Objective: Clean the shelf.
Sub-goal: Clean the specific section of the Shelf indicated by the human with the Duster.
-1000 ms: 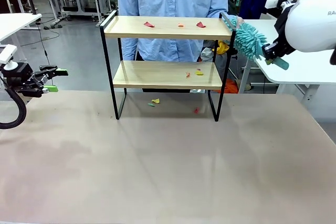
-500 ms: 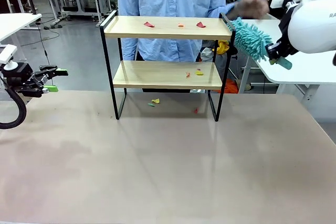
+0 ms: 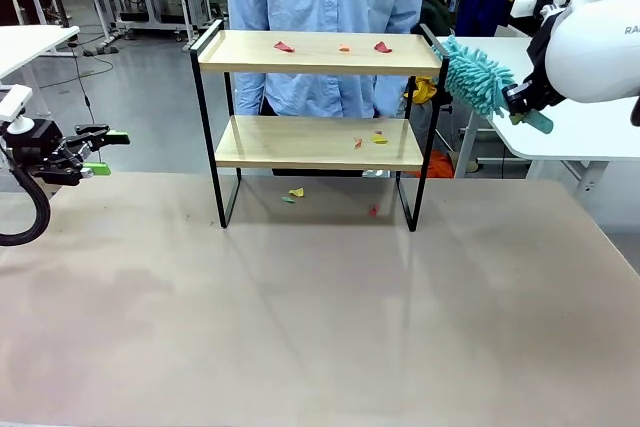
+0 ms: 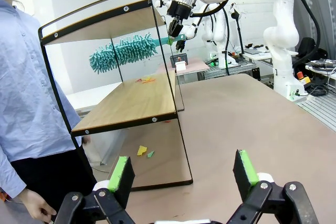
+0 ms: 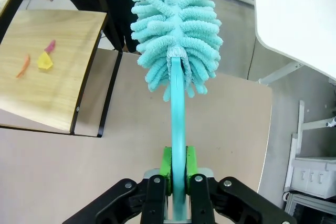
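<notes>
Teal duster (image 3: 478, 77) is hovering just beside the shelf's (image 3: 310, 55) top board, your right gripper (image 5: 177, 166) clamping its handle. Your left gripper (image 4: 182, 171) is idling, spread wide. Aim at sweeping flat, nudging the scraps (image 3: 285, 46) off.

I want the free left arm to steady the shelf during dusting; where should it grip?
Probably the raised black side rail at the left end of the shelf, approached from the left. It is a thin bar standing clear of the top board, and the open left gripper sits on that side.
</notes>
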Controlling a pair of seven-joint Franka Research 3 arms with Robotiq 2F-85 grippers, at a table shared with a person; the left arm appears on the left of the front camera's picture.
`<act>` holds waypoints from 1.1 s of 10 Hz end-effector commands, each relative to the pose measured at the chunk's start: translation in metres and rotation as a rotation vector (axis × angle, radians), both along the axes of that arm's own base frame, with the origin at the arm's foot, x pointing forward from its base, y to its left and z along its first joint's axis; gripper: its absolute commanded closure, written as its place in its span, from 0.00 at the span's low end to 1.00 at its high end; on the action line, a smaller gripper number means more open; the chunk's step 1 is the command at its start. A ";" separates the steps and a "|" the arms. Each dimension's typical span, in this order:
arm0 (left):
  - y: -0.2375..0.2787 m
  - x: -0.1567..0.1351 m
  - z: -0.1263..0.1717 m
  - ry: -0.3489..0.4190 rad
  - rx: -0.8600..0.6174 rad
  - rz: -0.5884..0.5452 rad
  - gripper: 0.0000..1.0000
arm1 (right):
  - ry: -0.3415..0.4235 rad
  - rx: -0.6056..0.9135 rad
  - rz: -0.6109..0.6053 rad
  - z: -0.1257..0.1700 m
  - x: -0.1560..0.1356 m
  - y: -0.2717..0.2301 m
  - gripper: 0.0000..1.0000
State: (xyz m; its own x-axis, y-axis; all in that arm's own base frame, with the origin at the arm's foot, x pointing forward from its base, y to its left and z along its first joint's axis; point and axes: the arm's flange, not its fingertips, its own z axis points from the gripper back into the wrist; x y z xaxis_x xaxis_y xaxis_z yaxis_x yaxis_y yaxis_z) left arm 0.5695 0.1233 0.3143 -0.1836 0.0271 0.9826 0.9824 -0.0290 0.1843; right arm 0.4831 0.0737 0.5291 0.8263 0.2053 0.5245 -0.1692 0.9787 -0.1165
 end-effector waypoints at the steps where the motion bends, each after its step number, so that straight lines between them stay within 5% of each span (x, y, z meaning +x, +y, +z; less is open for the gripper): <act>1: 0.000 0.000 0.003 -0.004 0.001 -0.004 0.00 | -0.007 -0.013 0.015 0.003 -0.001 -0.002 1.00; 3: 0.000 0.000 0.003 -0.004 0.001 -0.004 0.00 | -0.007 -0.013 0.015 0.003 -0.001 -0.002 1.00; 4: 0.000 0.000 0.003 -0.004 0.001 -0.004 0.00 | 0.000 0.000 0.000 0.000 0.000 0.000 0.87; 6: 0.000 0.000 0.003 -0.004 0.001 -0.004 0.00 | 0.029 -0.100 0.098 0.024 -0.020 -0.038 0.87; 11: 0.000 0.000 0.003 -0.004 0.001 -0.004 0.00 | 0.255 -0.405 0.283 0.042 -0.080 -0.103 0.87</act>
State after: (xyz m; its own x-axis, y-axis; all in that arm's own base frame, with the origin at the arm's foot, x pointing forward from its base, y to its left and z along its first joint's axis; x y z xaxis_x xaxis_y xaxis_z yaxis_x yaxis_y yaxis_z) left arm 0.5696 0.1233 0.3143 -0.1837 0.0270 0.9826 0.9824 -0.0291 0.1845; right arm 0.4138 -0.0219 0.5709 0.8370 0.5066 0.2070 -0.4225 0.8386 -0.3440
